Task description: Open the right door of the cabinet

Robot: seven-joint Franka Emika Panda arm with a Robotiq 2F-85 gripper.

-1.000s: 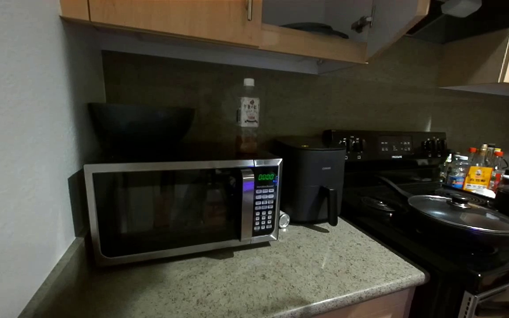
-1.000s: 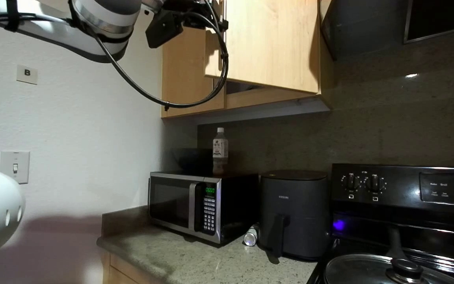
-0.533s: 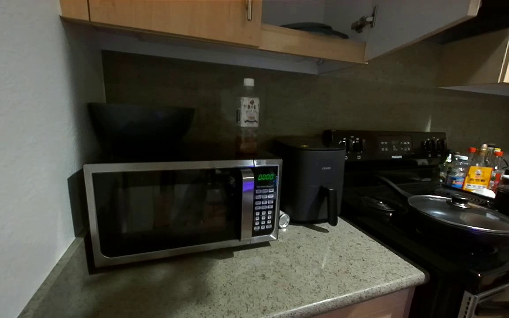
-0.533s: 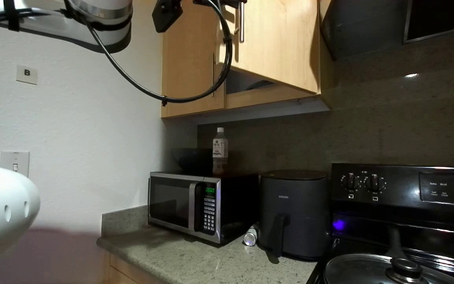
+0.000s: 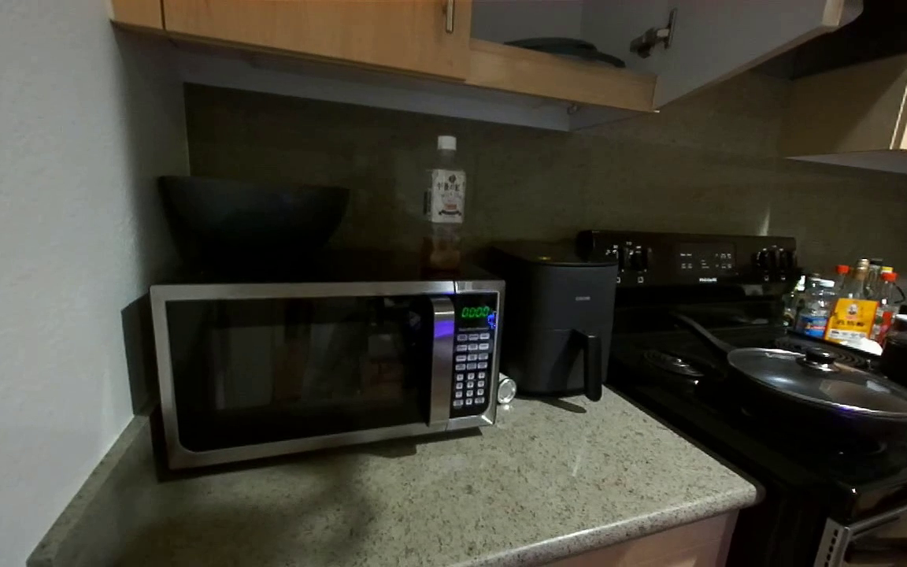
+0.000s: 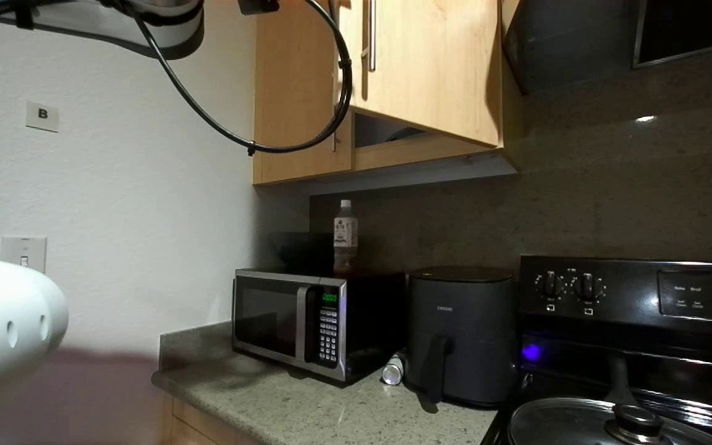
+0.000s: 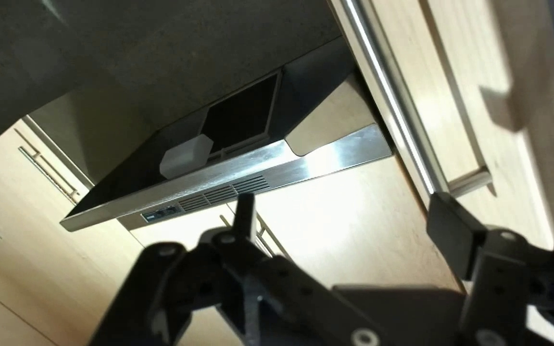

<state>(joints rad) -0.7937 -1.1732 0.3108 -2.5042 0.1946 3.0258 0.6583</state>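
The cabinet hangs on the wall. Its right door is swung partly outward, and an exterior view shows the grey inner face and the hinge. The silver bar handle runs along that door's free edge. In the wrist view my gripper is open, its fingers spread wide with nothing between them. The bar handle runs down to the right-hand fingertip, which covers its lower end; whether they touch I cannot tell. Neither exterior view shows the fingers.
The cabinet's left door is closed. A range hood is close by in the wrist view. Below stand a microwave with a bottle and a bowl on it, an air fryer and a stove.
The right door has swung further outward over the last second, nearly all of it in the first half. The arm has risen, and its end has left the handle area in the exterior view.
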